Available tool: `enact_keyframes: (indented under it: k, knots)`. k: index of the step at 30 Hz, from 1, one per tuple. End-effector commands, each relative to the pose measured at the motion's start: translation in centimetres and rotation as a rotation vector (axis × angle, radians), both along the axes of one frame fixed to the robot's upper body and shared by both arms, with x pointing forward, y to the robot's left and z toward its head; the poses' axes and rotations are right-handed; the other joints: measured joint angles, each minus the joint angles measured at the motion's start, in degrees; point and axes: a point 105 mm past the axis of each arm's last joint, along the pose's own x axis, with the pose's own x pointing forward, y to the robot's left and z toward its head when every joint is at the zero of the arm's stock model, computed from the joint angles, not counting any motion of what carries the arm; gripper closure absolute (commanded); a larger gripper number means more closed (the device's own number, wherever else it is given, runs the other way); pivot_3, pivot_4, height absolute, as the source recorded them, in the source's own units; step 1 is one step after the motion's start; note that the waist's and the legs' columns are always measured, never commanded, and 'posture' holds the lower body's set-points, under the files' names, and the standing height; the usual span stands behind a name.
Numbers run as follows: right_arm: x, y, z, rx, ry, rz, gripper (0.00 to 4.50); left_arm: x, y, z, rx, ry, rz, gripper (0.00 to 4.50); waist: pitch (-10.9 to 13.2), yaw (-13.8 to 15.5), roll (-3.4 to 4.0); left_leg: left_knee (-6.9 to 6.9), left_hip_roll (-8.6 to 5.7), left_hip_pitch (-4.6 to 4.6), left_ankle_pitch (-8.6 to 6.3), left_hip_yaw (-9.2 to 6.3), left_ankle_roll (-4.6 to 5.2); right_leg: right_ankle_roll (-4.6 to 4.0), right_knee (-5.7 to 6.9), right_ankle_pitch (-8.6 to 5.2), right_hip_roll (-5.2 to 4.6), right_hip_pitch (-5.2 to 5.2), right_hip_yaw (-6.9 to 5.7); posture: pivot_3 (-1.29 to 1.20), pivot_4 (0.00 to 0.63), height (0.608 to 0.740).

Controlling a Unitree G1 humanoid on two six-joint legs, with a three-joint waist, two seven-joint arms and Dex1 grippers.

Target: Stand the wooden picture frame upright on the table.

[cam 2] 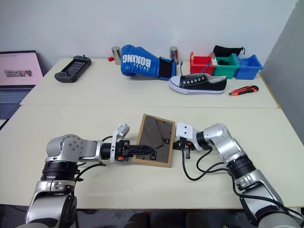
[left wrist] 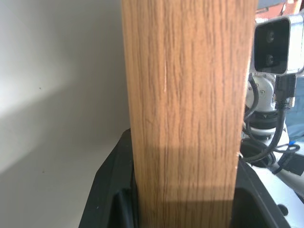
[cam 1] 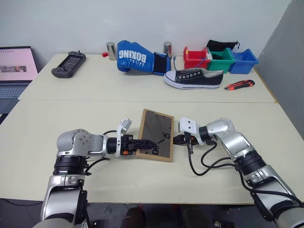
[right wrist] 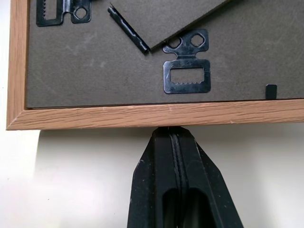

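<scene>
Arms reach low and inward over the counter (cam 1: pixel 57 123), the left end effector (cam 1: pixel 142 144) clamped across the wooden picture frame (cam 1: pixel 156 135) lying back-up near the front edge, the right end effector (right wrist: pixel 173 135) fully closed, its tips against the frame's opposite side.

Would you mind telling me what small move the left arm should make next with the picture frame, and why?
Probably tilt it upright. The left gripper straddles the wooden picture frame's edge, its jaws on both faces, and the right gripper, jaws shut, braces the opposite edge, yet the frame leans back-side up on the table, prop unopened.
</scene>
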Motion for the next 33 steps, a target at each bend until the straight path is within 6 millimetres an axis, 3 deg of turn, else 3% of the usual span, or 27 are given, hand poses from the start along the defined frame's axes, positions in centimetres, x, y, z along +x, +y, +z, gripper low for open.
enact_keyframes:
  k: [1, 5, 7, 11, 17, 22, 33]
  knots:
    - [0.4, -3.0, 2.3, 0.021, -0.056, -0.054, 4.5, 0.1, 0.3, 4.4, -0.103, -0.134, 0.001, 3.22, 0.0, 0.01, 0.0, 0.0, 0.0, -0.02, 0.0, -0.02, 0.0, 0.0, -0.01, 0.0, 0.0, 0.0, 0.0, 0.0, 0.15, 0.74]
    - [0.4, -5.6, 3.8, 0.026, -0.099, -0.076, 4.06, -0.8, 0.9, 6.4, -0.172, -0.186, -0.008, 3.22, 0.01, 0.1, -0.02, 0.0, -0.01, -0.03, -0.02, -0.01, 0.02, 0.0, -0.05, 0.0, -0.04, -0.01, 0.0, 0.0, 0.15, 0.74]
    - [0.0, -6.5, 4.5, 0.029, -0.112, -0.063, 3.57, -1.7, 1.1, 6.6, -0.181, -0.196, -0.017, 3.22, 0.01, 0.1, -0.02, -0.01, 0.0, -0.04, -0.1, -0.02, 0.16, 0.0, -0.06, 0.0, -0.04, -0.01, -0.01, 0.0, 0.15, 0.74]
    - [0.9, -7.5, 6.2, 0.011, -0.329, -0.045, 2.66, -3.2, 2.0, 6.6, -0.206, -0.167, -0.004, 3.22, 0.01, -0.27, -0.02, -0.04, 0.03, 0.02, -0.11, 0.07, 0.18, 0.0, -0.06, 0.0, -0.05, -0.02, 0.09, 0.0, 0.15, 0.74]
    - [1.9, -7.2, 8.6, -0.019, -0.854, 0.124, 1.25, -4.1, 1.4, 7.5, -0.274, -0.165, 0.055, 3.22, 0.03, 0.08, -0.04, 0.03, 0.05, 0.03, -0.11, 0.15, 0.18, 0.01, -0.01, 0.0, -0.07, -0.03, 0.17, 0.0, 0.15, 0.74]
    - [1.4, -6.4, 8.6, -0.043, -1.091, 0.279, 0.14, -4.7, 0.9, 7.0, -0.273, -0.173, 0.054, 3.22, 0.01, 0.15, -0.06, 0.04, -0.01, 0.04, -0.08, 0.21, 0.12, 0.01, -0.04, 0.0, -0.06, 0.0, 0.2, 0.0, 0.15, 0.74]
    - [1.1, -3.6, 10.5, 0.039, -1.423, 0.401, 0.06, -5.8, -0.1, 6.6, -0.346, -0.174, 0.036, 3.22, 0.01, -0.14, -0.05, 0.01, -0.01, 0.1, 0.03, 0.29, -0.06, 0.0, 0.03, 0.0, 0.03, -0.1, 0.34, 0.0, 0.15, 0.74]
